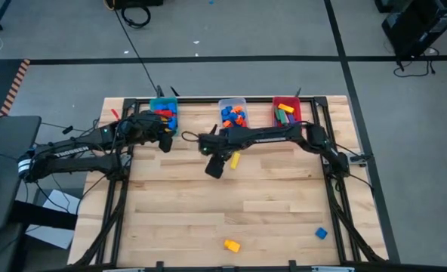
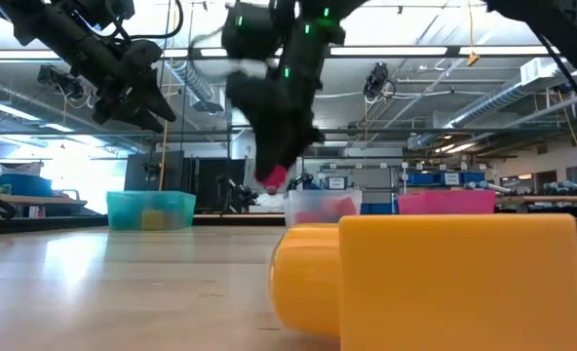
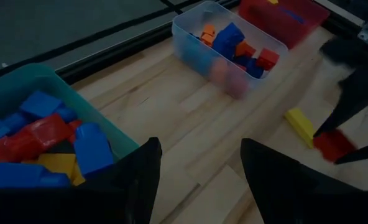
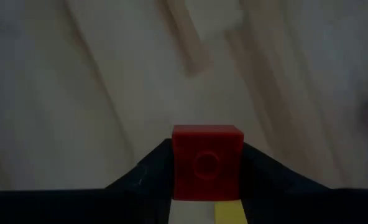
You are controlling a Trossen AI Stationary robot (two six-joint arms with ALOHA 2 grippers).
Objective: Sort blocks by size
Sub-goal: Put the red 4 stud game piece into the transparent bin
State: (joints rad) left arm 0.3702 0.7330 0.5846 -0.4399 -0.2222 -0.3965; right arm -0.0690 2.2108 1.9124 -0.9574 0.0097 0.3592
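Right gripper [image 4: 207, 186] is clamped on a small red block [image 4: 207, 163], lifted clear of the table [image 1: 208, 204]; the block sits square between the fingertips, with a yellow block [image 1: 235, 159] lying just beside and below it. To do this step well, I judge the grip should stay firm and level while the block is carried to the clear bin [image 1: 232, 102] just ahead of the gripper. Left gripper [image 3: 199, 168] waits with jaws apart over the teal bin [image 3: 22, 81], off to one side.
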